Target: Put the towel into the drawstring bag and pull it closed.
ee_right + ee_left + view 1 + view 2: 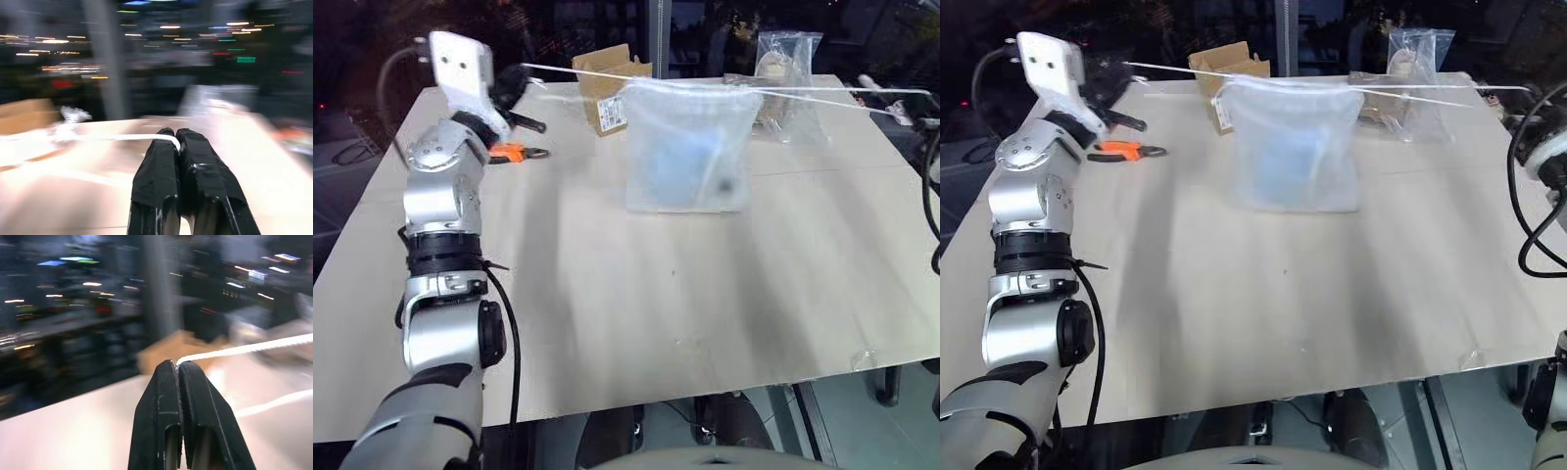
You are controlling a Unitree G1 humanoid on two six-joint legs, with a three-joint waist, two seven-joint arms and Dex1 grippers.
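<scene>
The white drawstring bag [685, 147] hangs upright over the far middle of the table [636, 313], its lower edge clear above the tabletop. Through its thin fabric the light blue towel [677, 162] shows inside. The white cord [578, 74] runs taut from the bag's mouth out to both sides. My left gripper [177, 364] is raised at the far left, shut on the cord's left end. In the right wrist view, my right gripper [174, 133] is shut on the other end of the cord [122, 137].
A cardboard box [607, 83] stands just behind the bag to its left. A clear crinkly plastic bag [788, 59] sits at the back right. Orange-handled pliers [514, 152] lie on the table under my left hand.
</scene>
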